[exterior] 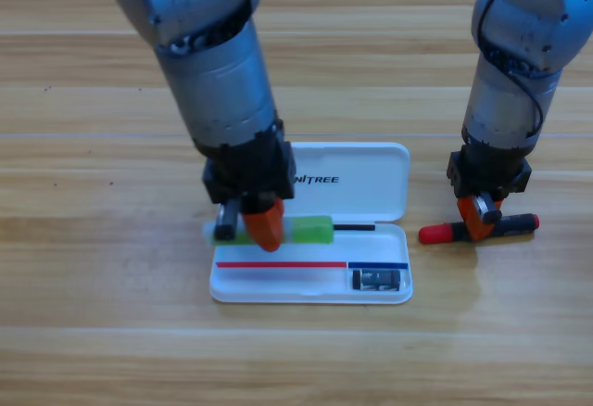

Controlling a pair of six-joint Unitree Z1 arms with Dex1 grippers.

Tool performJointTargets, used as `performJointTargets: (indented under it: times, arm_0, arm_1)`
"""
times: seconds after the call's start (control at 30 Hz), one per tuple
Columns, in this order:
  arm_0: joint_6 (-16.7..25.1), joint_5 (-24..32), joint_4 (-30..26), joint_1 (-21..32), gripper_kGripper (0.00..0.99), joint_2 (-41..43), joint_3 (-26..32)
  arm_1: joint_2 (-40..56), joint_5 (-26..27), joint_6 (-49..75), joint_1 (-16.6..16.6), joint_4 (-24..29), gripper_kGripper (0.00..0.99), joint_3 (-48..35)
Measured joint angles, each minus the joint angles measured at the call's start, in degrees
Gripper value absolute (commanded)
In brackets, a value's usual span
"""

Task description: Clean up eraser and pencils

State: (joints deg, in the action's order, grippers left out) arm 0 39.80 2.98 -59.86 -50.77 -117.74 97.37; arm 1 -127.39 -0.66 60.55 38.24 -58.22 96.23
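The white case (371, 179) lies open in the middle of the table. In the air above its tray hangs the thicker green-and-white pencil (310, 230). My left gripper (262, 225) holds it, one orange jaw in front of it, the other hidden behind. The eraser (379, 280) sits in the tray's lower right compartment. To the right of the case, the red-and-black pencil (440, 234) lies on the table. My right gripper (479, 223) stands on its middle with its jaws closed around the barrel.
The case's lid (352, 170) lies flat behind the tray. Bare wooden table (111, 332) surrounds the case and the pen. Both arms come down steeply from the top edge.
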Motion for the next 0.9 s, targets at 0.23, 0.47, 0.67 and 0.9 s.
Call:
performJointTargets:
  times: [0.23, 0.47, 0.67, 0.9]
  arm_0:
    - [-0.54, 0.00, 0.00, -0.01, 0.000, -3.91, 2.11]
    - [-0.54, 0.00, 0.00, -0.01, 0.000, -6.65, 2.87]
    - [-0.54, 0.00, 0.00, -0.02, 0.000, -8.03, 2.87]
    - [-0.54, -0.01, 0.00, -0.02, 0.000, -8.42, 2.87]
  arm_1:
    - [0.00, 0.02, 0.00, 0.00, 0.00, 0.167, -0.03]
    - [-0.01, 0.13, 0.00, -0.01, 0.12, 0.284, -0.17]
    - [-0.65, 0.43, 0.00, -0.14, 0.17, 0.357, -0.78]
    - [-0.65, 0.44, 0.00, -0.22, 0.20, 0.000, -0.85]
